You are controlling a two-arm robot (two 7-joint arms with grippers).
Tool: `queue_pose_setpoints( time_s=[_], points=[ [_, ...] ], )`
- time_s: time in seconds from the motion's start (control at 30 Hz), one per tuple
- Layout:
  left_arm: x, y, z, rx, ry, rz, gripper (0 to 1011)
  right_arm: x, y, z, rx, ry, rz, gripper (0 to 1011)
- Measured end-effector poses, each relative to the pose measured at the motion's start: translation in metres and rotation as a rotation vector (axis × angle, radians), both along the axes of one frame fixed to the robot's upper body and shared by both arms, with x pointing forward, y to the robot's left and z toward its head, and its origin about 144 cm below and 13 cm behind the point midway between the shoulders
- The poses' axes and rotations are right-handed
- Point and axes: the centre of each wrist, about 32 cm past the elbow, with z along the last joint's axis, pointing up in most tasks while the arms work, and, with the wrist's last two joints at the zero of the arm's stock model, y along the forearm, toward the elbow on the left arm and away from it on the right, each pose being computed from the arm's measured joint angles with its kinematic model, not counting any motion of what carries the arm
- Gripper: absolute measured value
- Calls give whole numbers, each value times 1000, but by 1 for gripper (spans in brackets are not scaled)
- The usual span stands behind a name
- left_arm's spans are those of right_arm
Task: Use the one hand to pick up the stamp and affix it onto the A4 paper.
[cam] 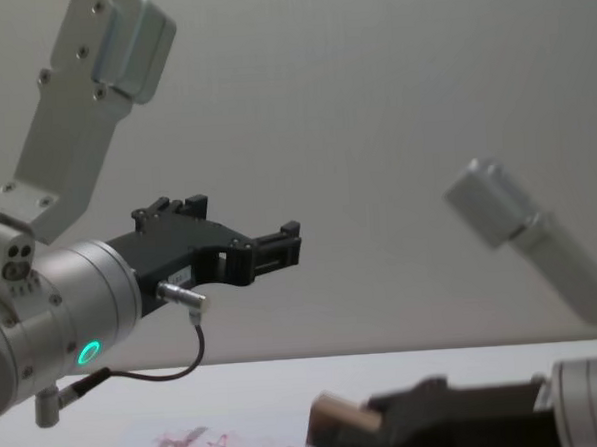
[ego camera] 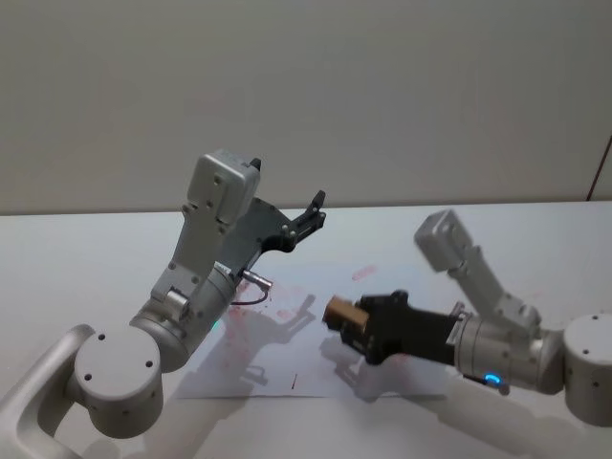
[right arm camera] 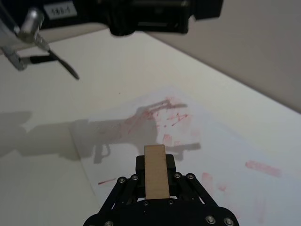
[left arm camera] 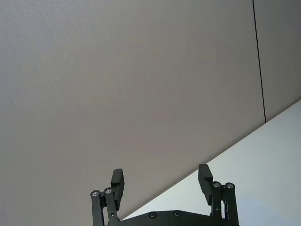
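Your right gripper (ego camera: pixel 356 323) clamps the stamp (ego camera: pixel 340 312), whose long axis points left. The A4 paper (ego camera: pixel 277 368) lies straight beneath it, while your left gripper (ego camera: pixel 308 218), fingers spread, sits raised at left.

1. The stamp (right arm camera: pixel 155 173) is showing as pale bare wood, smooth and matt.
2. The right gripper (ego camera: pixel 350 328) is looking matt black, with small shiny screw heads.
3. The A4 paper (right arm camera: pixel 221 141) is showing as thin matt white paper, smudged with dull red ink.
4. The table (ego camera: pixel 96 249) is appearing smooth and white.
5. The left gripper (left arm camera: pixel 160 181) is also looking matt black; its wrist housing (cam: pixel 82 295) is gleaming like satin silver metal.
6. The wall (left arm camera: pixel 141 70) is looking matt and finely grained.
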Motion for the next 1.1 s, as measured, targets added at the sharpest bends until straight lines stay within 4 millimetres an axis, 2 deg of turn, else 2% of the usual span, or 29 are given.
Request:
queue_pose_setpoints(
  time_s=[0.5, 1.1],
  points=[
    [0, 0, 0, 0, 0, 0, 1001, -12, -25, 22, 105, -100, -202, 220],
    [0, 0, 0, 0, 0, 0, 1001, -44, -79, 28, 47, -119, -491, 220]
  ],
)
